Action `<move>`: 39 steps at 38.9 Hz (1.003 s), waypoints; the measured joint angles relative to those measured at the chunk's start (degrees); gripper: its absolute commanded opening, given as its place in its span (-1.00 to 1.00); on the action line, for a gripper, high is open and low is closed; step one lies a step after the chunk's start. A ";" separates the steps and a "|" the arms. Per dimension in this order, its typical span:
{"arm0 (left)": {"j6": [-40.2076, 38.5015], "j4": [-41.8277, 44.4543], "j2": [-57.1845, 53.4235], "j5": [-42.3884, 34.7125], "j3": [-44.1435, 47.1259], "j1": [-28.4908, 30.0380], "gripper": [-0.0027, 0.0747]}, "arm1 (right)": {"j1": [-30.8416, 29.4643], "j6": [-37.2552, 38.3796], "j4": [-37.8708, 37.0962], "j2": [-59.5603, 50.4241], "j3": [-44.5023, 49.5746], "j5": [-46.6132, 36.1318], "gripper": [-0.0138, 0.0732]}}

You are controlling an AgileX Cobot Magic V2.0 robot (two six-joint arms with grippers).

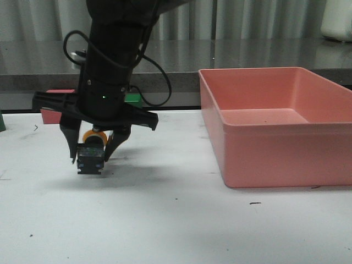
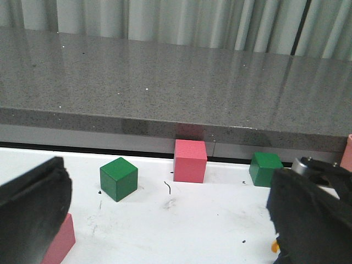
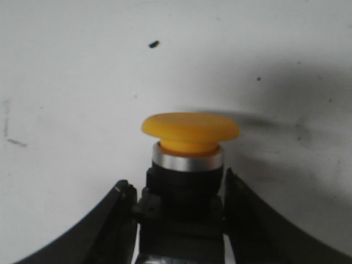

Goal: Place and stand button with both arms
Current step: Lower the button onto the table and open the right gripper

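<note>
My right gripper (image 1: 89, 158) is clamped on the button (image 1: 91, 162), well to the left of the pink bin (image 1: 275, 157), low over the white table (image 1: 181, 220). My fingers pinch the blocky black base from both sides. That leaves the yellow cap (image 3: 190, 131) free, so I judge the hold is meant for tipping the button upright. Right now the base faces the front camera and the cap points away, so it isn't standing. I can't tell whether it touches the table.

My left gripper (image 2: 170, 187) is spread wide with nothing in it, aimed toward the far edge of the table, ready to steady, I'd guess.

Back there, also left of the bin, sit a pink cube (image 2: 190, 160) and two green cubes (image 2: 118, 179) (image 2: 265, 168). They're well behind the button and not in my way. The bin stands well apart too.
</note>
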 measured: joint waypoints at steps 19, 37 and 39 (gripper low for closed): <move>0.00 0.00 0.00 0.00 0.00 0.00 0.86 | 0.00 2.92 -0.12 1.73 -0.19 -0.35 0.24; 0.00 0.00 0.00 0.00 0.00 0.00 0.86 | -0.09 2.32 -0.12 1.26 -2.77 1.75 0.41; 0.00 0.00 0.00 0.00 0.00 0.00 0.86 | -0.09 0.35 -0.12 0.49 -4.06 2.18 0.27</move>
